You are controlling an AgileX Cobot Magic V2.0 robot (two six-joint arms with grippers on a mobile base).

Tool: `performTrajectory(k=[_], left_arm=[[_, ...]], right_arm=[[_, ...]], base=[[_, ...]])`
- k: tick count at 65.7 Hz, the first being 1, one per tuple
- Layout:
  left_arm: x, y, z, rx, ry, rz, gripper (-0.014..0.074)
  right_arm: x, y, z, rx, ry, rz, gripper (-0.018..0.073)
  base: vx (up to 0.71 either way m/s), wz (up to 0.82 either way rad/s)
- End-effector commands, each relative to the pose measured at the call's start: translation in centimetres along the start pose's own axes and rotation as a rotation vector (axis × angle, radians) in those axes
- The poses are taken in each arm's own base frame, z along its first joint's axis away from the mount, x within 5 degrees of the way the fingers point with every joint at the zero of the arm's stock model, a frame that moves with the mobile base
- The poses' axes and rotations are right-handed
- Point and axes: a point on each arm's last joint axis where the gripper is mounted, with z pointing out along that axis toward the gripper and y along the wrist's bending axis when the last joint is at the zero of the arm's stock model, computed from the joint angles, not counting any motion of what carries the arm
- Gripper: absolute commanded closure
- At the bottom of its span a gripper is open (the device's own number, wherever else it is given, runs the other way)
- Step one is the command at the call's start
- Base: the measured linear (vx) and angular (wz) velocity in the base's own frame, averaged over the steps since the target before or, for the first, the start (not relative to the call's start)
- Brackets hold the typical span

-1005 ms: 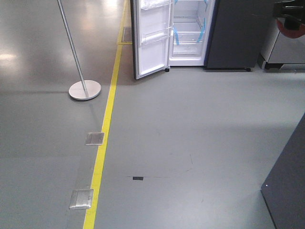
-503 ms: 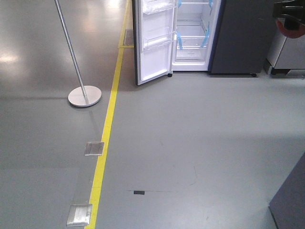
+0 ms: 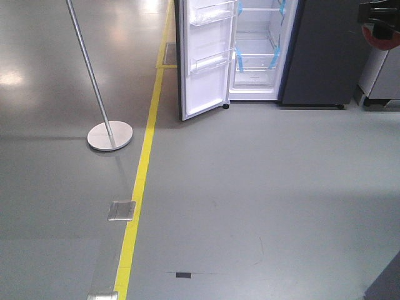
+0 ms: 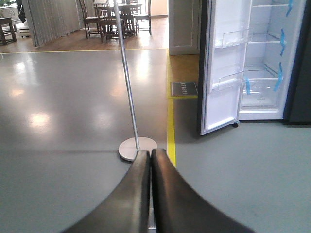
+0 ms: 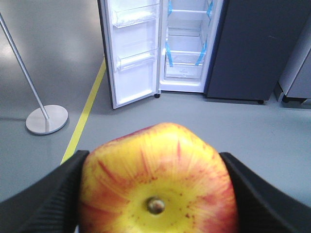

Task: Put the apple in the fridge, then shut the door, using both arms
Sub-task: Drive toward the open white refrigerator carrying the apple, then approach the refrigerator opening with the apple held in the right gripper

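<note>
My right end effector pinches the apple by its widest sides (light and firm, I judge, though waxy skin may slip or bruise), well apart from the open fridge, while my left end effector is pressed together, empty.

door left of fridge | pole stand further left

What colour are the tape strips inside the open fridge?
Light blue tape strips on the white interior, clearest in the right wrist view.
</note>
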Motion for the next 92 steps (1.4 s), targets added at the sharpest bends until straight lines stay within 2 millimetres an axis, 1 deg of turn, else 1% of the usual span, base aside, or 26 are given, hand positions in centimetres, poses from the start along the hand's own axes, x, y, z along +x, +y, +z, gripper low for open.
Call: performTrajectory(k=[1, 43, 92], left_arm=[[-1.3, -0.04, -0.27, 0.004, -0.102, -0.008, 0.0602], [-1.3, -0.04, -0.27, 0.004, -0.102, -0.008, 0.0602], [-1.3, -0.04, -0.27, 0.004, -0.102, -0.008, 0.0602]], right_arm=[[-1.99, -0.06, -1.79, -0.002, -0.14, -0.01, 0.0395], [-1.99, -0.06, -1.79, -0.002, -0.14, -0.01, 0.0395], [-1.99, -0.06, -1.79, -0.002, -0.14, -0.01, 0.0391]], base=[[0.21, 0.0], [0.19, 0.01], [0.17, -0.06]])
